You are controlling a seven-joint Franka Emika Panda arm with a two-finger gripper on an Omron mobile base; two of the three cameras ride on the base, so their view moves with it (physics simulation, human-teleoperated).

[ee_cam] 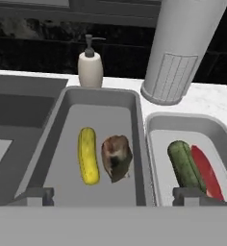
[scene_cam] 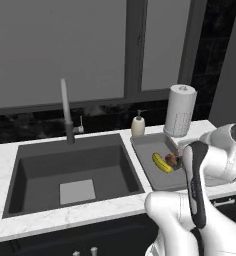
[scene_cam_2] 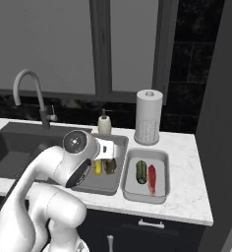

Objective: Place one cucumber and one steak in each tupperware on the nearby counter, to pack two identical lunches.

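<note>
Hand view: end effector (ee_cam: 115,197) open-jawed above tupperware (ee_cam: 134,103).

Cucumber (ee_cam: 88,154) beside steak (ee_cam: 116,157) in tupperware (ee_cam: 136,144)

Hand (ee_cam: 115,196) open, fingers wide apart

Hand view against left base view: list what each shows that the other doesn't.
Hand view alone: the second tupperware with the dark green cucumber beside the red steak.
Left base view alone: the faucet and the whole sink basin.
Both: the first tupperware holding yellow cucumber and brown steak, soap dispenser, paper towel roll.
</note>
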